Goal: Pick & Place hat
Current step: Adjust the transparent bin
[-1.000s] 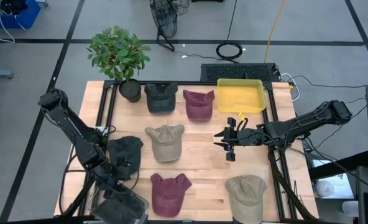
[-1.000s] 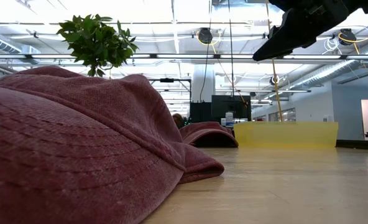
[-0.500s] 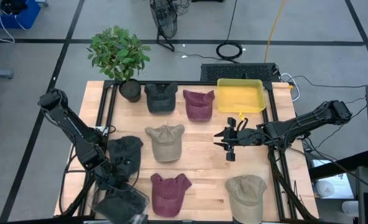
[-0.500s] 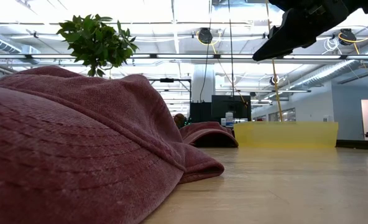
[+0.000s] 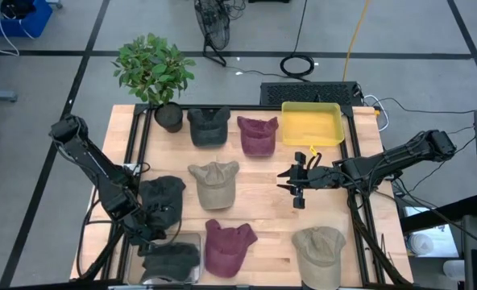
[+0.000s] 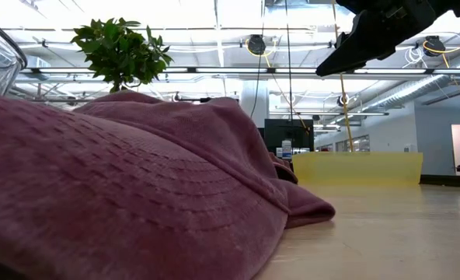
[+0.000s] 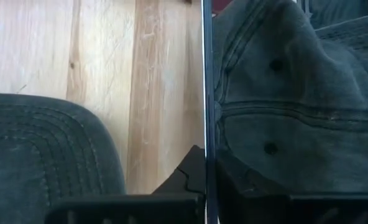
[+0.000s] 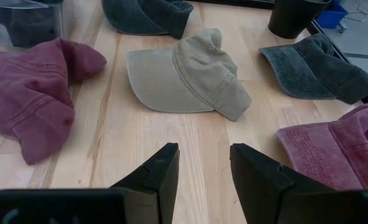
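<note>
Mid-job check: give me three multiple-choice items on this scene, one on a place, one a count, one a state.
1. The yellow tray lies: A) at the table's far edge B) under the plant C) on the floor.
2. Maroon hats on the table: A) one B) two C) four.
3. The right gripper is: A) shut on a hat B) open and empty C) out of view.
Answers: A, it lies beside the far maroon hat; B, that one plus the near maroon hat; B, its fingers stand apart over bare wood.

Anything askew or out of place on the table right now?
Yes: the maroon fabric cap at the front edge lies skewed and bunched against the clear plastic bin, whose wall the shut left pincer grips. The other caps lie flat.
</note>
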